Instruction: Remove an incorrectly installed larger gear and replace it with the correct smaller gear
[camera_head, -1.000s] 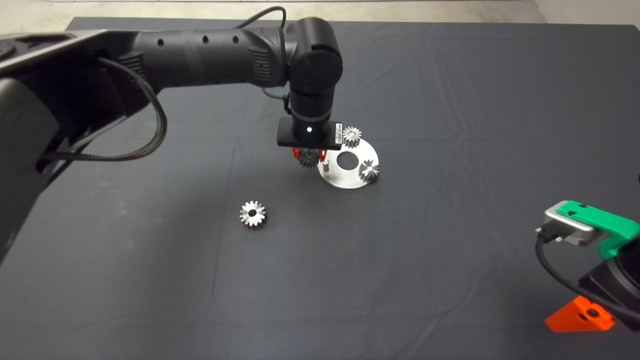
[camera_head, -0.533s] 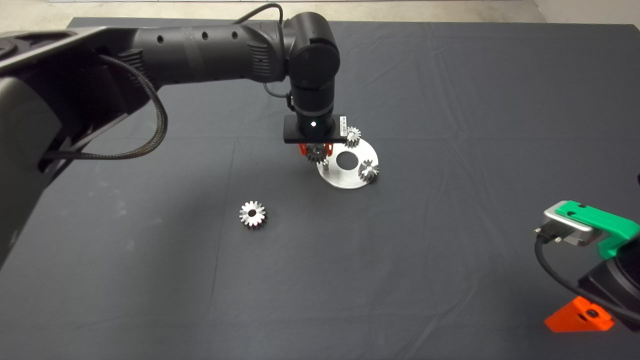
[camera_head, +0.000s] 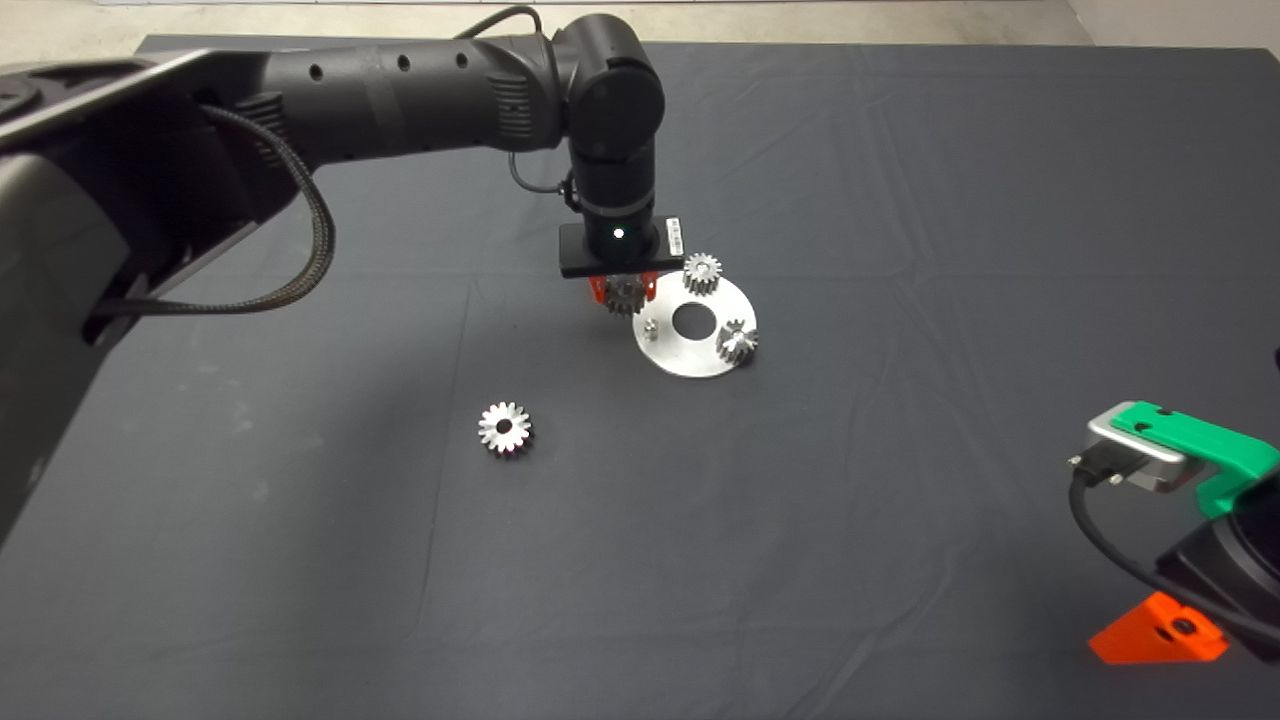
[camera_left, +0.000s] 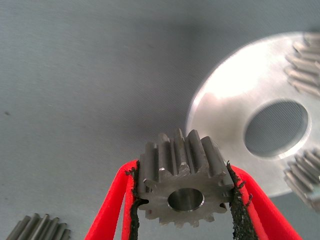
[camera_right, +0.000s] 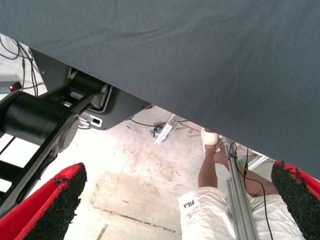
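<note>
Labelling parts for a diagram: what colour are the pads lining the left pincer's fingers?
Black pads on red fingers, clearest in the left wrist view.

The head camera is looking down from high up at the dark mat (camera_head: 900, 250), with the round metal plate (camera_head: 690, 355) near the middle. The left wrist camera is sitting very close above that same plate (camera_left: 225, 105), looking down past the smaller gear (camera_left: 182, 187) in its red fingers (camera_left: 107, 215), so both views are sharing the plate. The right wrist camera is looking past the mat's edge (camera_right: 200, 60) at the floor, where a person's leg (camera_right: 212, 170) is showing.
</note>
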